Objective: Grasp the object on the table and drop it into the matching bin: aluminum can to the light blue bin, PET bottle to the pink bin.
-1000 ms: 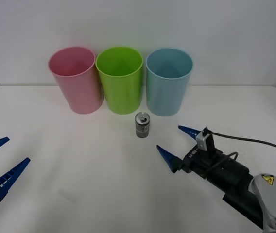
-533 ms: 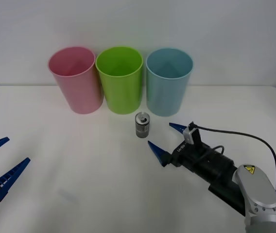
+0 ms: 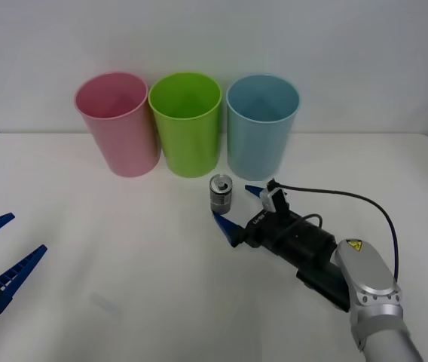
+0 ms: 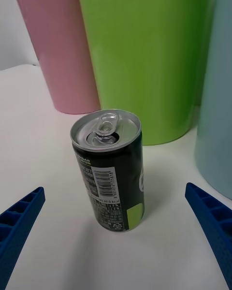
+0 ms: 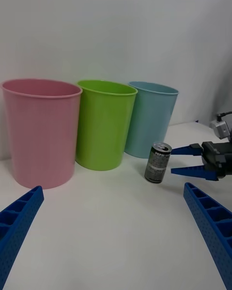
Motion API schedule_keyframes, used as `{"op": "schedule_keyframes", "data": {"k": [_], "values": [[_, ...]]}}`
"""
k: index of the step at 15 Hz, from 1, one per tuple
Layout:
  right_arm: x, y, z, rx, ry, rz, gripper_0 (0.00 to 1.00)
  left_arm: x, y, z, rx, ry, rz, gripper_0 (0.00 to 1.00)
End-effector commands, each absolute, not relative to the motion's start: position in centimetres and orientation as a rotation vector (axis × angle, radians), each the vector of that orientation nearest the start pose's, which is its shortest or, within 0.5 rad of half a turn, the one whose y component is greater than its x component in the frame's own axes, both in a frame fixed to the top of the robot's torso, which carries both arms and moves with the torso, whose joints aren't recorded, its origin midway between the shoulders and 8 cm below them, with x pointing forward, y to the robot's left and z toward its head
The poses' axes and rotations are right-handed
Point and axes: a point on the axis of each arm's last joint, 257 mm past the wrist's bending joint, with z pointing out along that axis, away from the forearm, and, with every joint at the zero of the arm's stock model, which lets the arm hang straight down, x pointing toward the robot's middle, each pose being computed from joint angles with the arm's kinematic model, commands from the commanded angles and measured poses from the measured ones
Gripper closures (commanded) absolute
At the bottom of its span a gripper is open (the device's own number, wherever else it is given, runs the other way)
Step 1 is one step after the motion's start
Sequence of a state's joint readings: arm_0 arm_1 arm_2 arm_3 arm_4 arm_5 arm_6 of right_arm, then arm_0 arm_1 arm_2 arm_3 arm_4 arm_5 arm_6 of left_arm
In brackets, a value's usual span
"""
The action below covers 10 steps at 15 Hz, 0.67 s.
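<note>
A small silver-grey aluminum can stands upright on the white table, just in front of the gap between the lime green and light blue bins. My right gripper is open, its blue fingertips just short of the can's right side and not touching it. In the right wrist view the can stands centred ahead between the two spread fingers. The light blue bin stands behind the can and to its right. The pink bin is at the far left of the row. My left gripper waits open at the table's left edge.
A lime green bin stands between the pink and light blue ones, close behind the can. A black cable loops over the right arm. A white wall rises behind the table.
My right gripper has slid forward and leftward across the table, from well clear of the can to beside it. The can and the left arm have not moved.
</note>
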<state>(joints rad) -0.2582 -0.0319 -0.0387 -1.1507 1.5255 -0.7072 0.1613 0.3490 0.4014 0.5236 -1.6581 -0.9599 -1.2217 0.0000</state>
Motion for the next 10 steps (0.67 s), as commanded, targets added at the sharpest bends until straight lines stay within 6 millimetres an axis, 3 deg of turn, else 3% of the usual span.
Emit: {"op": "schedule_keyframes", "data": {"k": [1,5,10], "values": [[54.1,-3.1,-29.0,-0.660,1.604,0.510,0.00,34.2,33.0,-16.9,0.465,1.441,-0.567,0.00],[55.8,-1.3,-29.2,-0.660,1.623,0.496,0.00,34.2,33.0,-16.9,0.465,1.441,-0.567,0.00],[56.4,-1.1,-29.3,-0.664,1.628,0.453,0.00,34.2,33.0,-16.9,0.465,1.441,-0.567,0.00]]}}
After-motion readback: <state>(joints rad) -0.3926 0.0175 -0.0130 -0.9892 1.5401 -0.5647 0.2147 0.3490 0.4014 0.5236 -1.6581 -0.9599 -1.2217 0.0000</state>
